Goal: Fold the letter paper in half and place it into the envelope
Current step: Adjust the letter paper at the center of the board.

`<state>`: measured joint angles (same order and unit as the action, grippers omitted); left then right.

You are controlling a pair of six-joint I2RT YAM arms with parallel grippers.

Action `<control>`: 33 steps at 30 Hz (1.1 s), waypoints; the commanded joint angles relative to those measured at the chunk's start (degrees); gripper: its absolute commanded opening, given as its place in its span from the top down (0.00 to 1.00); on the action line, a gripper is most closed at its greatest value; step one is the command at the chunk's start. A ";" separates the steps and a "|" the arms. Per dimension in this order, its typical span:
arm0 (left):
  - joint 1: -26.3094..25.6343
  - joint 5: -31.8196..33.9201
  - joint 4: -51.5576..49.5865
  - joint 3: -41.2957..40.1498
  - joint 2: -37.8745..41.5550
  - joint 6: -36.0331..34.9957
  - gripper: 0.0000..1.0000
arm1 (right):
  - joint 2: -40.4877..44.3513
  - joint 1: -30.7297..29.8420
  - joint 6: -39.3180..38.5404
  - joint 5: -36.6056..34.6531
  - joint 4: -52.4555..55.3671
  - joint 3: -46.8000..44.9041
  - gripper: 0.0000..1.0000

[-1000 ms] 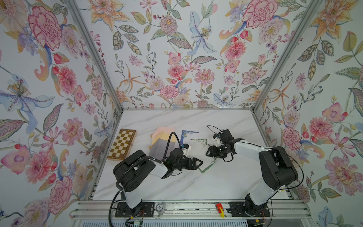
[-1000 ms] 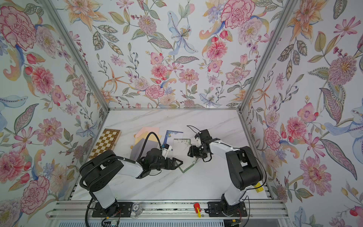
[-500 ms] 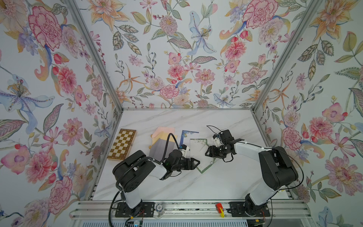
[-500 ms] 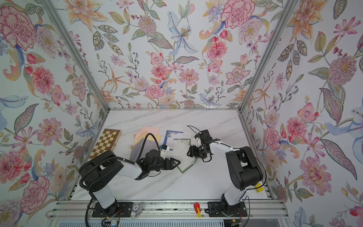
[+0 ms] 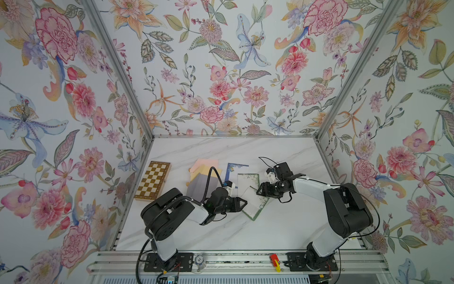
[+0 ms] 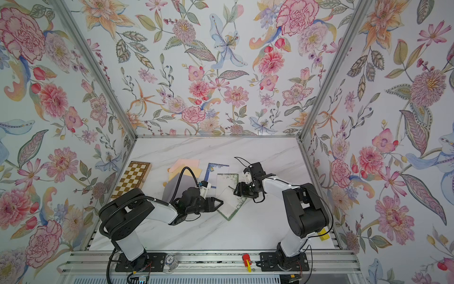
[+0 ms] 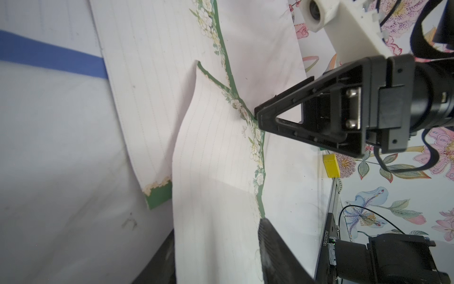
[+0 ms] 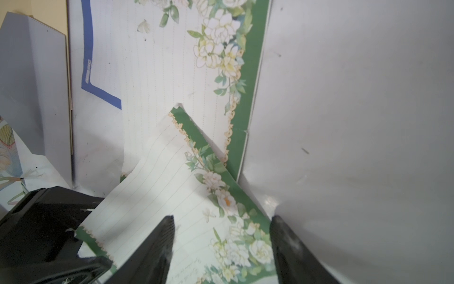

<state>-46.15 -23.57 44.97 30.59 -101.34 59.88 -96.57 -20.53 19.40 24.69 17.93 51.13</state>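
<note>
table [image 5: 245, 152]: marble, carrying all items. left arm [image 5: 169, 214] and right arm [image 5: 344, 209]: both reach toward its middle. envelopes [image 5: 196, 186]: stacked beside the left wrist, untouched. letter paper [image 5: 254, 205]: green-bordered, askew between the arms, unfolded, one edge curling upward [image 7: 213, 147]. left jaws: partly open, straddling that raised edge, no pinch visible. right jaws: open, one tip apparently resting on the flowered border. suggested practice: pin the border with the right tip, close the left fully, then carry the edge squarely onto the opposite edge before creasing.
</note>
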 commanded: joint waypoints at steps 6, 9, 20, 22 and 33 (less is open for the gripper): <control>-0.21 2.46 -10.58 -0.09 4.64 -2.39 0.55 | -4.15 -0.25 1.25 -2.63 7.81 -3.76 0.34; -0.17 4.24 -15.71 0.48 6.28 -3.54 0.55 | -4.32 -0.28 1.21 -2.71 7.82 -3.59 0.34; -0.17 2.37 -12.37 0.76 3.29 -1.98 0.65 | -4.17 -0.13 0.95 -2.74 7.73 -3.74 0.34; -0.17 1.93 -12.03 0.79 2.88 -1.79 0.66 | -4.19 -0.12 0.88 -2.80 7.84 -3.87 0.34; 0.18 1.65 -13.25 1.35 2.90 -1.90 0.90 | -2.87 0.30 0.64 -3.74 7.73 -4.29 0.34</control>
<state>-46.15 -21.04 32.58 30.94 -97.62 58.39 -96.40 -20.47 19.38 24.86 17.63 50.85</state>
